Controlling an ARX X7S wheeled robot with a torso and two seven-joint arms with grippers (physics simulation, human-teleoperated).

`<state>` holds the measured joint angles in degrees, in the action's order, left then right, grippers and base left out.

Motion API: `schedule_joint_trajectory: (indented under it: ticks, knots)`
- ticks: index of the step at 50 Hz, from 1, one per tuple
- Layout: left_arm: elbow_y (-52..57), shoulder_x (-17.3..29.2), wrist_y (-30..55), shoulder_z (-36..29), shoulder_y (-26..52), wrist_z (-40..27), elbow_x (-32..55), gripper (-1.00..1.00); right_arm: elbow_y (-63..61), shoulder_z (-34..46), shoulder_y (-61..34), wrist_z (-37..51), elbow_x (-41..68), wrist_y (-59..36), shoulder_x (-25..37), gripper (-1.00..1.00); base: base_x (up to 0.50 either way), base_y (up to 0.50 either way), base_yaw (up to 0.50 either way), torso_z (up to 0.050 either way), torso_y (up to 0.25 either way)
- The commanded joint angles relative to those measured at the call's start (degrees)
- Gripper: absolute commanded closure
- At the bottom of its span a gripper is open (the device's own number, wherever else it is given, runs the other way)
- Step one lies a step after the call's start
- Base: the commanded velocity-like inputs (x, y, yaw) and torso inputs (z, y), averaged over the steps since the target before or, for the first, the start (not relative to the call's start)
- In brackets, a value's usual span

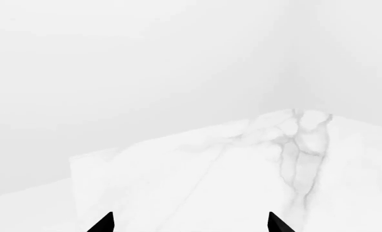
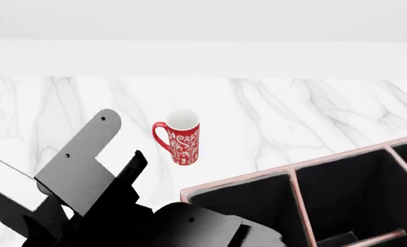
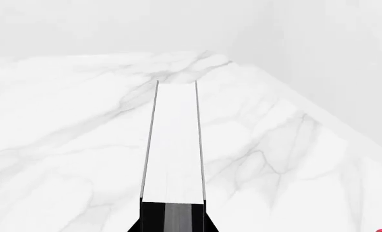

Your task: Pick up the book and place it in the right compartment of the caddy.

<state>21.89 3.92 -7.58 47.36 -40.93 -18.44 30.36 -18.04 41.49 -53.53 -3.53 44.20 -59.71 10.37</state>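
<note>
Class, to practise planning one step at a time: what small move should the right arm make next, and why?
Probably carry the book toward the caddy and over its rightmost compartment. The right gripper appears to clamp the book above the marble table, and no caddy shows in that wrist view.
</note>
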Motion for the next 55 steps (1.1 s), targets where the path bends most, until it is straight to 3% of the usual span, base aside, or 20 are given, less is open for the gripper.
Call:
schedule_joint_trajectory:
  ticks: [1, 13, 22, 55]
  knots:
    - [-0.47, -0.23, -0.53, 0.49, -0.13, 0.50, 0.55, -1.00, -0.52, -9.68, -3.71, 7.10, 2.99, -4.51, -2.22, 1.00, 0.00, 0.00, 0.00, 0.000, 0.000]
    - [-0.68, -0.13, -0.46, 0.49, -0.01, 0.48, 0.53, -1.00, 5.36, -16.27, -7.96, 13.91, 2.76, -6.46, -3.19, 1.00, 0.00, 0.00, 0.00, 0.000, 0.001]
    - [-1.43, -0.10, -0.87, 0.57, 0.19, 0.83, 0.56, -1.00, 13.81, -17.86, -10.81, 16.45, -2.19, -2.42, -2.38, 1.00, 0.00, 0.00, 0.00, 0.000, 0.001]
    - [-0.63, 0.02, -1.10, 0.08, 0.27, 1.02, 0.40, -1.00, 28.39, -20.28, -16.58, 16.02, -7.19, 4.43, 1.79, 1.00, 0.00, 0.00, 0.00, 0.000, 0.002]
